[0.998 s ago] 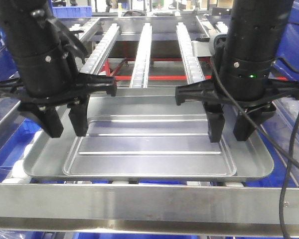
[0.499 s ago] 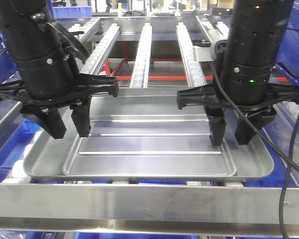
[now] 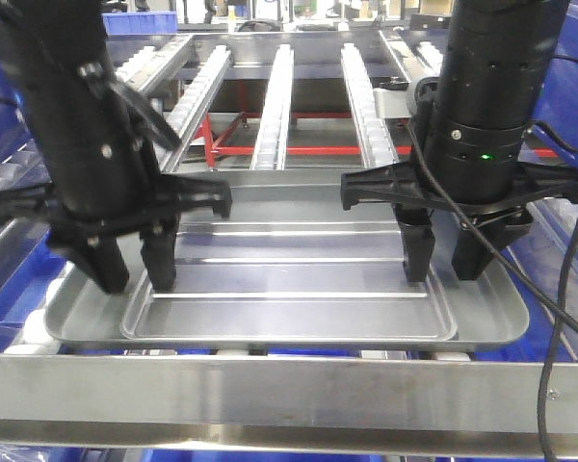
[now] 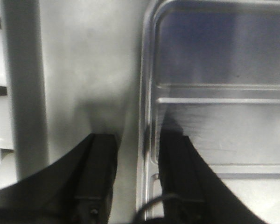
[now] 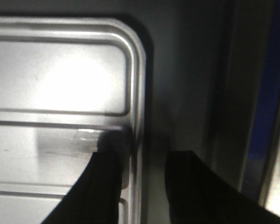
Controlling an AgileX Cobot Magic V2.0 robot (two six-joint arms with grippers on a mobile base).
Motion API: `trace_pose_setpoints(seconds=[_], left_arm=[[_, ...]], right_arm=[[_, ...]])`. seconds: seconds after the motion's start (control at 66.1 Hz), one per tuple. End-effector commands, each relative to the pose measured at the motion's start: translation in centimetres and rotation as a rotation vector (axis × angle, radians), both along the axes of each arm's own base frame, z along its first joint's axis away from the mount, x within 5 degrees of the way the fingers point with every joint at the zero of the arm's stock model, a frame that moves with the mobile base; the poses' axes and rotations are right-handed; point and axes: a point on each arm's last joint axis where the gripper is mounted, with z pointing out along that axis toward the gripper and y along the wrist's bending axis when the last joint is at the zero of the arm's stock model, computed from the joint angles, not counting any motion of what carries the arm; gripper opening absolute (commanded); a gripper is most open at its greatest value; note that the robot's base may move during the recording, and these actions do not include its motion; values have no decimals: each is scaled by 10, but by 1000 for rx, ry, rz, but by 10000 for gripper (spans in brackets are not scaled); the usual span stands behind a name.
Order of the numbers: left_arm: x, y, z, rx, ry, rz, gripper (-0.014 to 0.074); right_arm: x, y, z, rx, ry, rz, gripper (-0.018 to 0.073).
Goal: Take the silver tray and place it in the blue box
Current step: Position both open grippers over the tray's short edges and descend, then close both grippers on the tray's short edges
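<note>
We are only beginning: the one large shallow shiny silver metal tray [image 3: 289, 289] is lying flat on the steel roller rack [image 3: 289, 385], not yet lifted, and of the blue plastic box [image 3: 5, 298] we are seeing only strips beside and below the rack. We are counting two grippers, the left gripper [image 3: 135, 279] and the right gripper [image 3: 441, 272], each hanging with jaws spread astride one side edge of the tray, clamping nothing.

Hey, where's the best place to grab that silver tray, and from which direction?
Probably the raised rim at its two short ends, one hand per end, coming down from above. The silver tray lies flat and is wide and shallow, so only the thin rim fits between fingers. The left hand and right hand hang open over those ends.
</note>
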Motion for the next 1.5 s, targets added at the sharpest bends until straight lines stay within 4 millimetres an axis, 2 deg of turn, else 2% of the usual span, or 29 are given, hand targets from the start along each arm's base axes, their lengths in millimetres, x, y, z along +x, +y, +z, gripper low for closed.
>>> trace_pose_setpoints(seconds=[0.0,0.423,0.892,0.998,1.18,1.255,1.482], left_arm=[[3,-2,21,-55,-74,8,169],[3,-2,20,-54,-75,7,169],[3,-2,20,-54,-75,7,163],[3,-2,20,-54,-75,7,121],[3,-2,20,-54,-75,7,-36],[3,-2,20,-55,-76,6,-106],[4,-2,21,-59,-81,6,-104]], right_arm=[[5,2,22,44,-96,16,361],[8,3,13,33,-74,15,361],[8,3,13,33,-74,15,358],[8,3,13,32,-72,15,291],[7,2,12,27,-64,13,49],[7,2,12,26,-63,13,50],[7,2,12,25,-62,13,50]])
